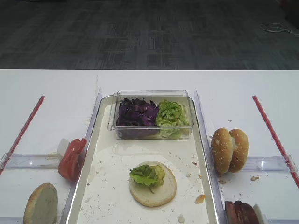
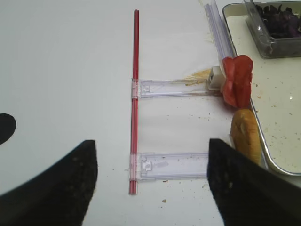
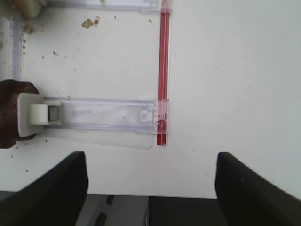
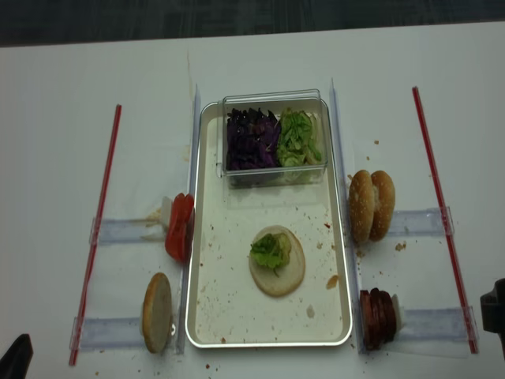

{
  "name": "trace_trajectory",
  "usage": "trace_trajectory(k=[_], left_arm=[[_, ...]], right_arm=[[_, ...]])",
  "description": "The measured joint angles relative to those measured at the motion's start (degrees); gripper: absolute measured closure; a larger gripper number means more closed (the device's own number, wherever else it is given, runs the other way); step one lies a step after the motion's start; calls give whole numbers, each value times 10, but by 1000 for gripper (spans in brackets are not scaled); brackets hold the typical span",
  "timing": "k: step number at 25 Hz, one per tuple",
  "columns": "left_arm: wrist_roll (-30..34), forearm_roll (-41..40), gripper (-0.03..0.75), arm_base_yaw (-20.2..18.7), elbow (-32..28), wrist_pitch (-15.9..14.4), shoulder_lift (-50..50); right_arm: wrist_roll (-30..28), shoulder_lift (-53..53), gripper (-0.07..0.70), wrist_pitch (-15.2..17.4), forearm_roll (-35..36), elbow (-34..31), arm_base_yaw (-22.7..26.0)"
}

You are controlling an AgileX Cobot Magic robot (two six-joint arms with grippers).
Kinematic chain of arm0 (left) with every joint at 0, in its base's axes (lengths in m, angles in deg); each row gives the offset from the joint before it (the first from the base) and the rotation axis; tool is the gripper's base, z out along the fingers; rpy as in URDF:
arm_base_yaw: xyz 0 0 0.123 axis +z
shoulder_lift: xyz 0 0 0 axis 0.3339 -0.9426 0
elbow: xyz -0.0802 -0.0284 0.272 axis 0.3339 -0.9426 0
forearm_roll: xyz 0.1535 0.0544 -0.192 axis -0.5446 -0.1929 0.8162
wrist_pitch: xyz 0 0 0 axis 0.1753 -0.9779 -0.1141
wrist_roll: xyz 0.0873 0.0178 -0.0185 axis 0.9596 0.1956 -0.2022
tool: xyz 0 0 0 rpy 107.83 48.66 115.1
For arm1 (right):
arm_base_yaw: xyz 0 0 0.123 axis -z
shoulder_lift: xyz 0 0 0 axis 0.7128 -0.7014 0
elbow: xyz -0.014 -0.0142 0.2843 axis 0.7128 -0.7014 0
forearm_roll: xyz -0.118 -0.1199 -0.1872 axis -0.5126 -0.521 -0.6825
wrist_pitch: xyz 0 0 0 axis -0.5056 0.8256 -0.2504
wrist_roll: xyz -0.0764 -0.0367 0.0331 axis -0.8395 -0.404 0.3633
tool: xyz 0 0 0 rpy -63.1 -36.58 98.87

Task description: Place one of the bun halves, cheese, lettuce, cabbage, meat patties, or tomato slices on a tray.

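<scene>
On the long cream tray point(image 1: 112, 163) lies a bun half point(image 1: 156, 191) with a lettuce point(image 1: 146, 175) piece on top. Cabbage point(image 1: 135, 113) and more lettuce point(image 1: 171, 114) fill a clear box at the tray's far end. Tomato slices point(image 1: 71, 158) and a bun half point(image 1: 40, 204) stand on edge to the left of the tray. Sesame bun halves point(image 1: 229, 150) and meat patties point(image 1: 240, 212) stand to its right. No cheese is in view. My left gripper point(image 2: 153, 183) hangs open and empty over the table left of the bun half point(image 2: 245, 136). My right gripper point(image 3: 150, 188) is open and empty at the table's front edge, right of the patties point(image 3: 11, 115).
Clear plastic holders point(image 2: 174, 165) and red strips point(image 2: 135, 94) point(image 3: 163, 70) lie on the white table on both sides of the tray. Crumbs speckle the tray and the table. The table's front edge point(image 3: 150, 194) runs just under the right gripper.
</scene>
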Motion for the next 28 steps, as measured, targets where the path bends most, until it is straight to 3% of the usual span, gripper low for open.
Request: trace_trajectory(k=[28], left_arm=[[0,0,225,0,0,0,0]], right_arm=[[1,341,41,14,0,-3,0]])
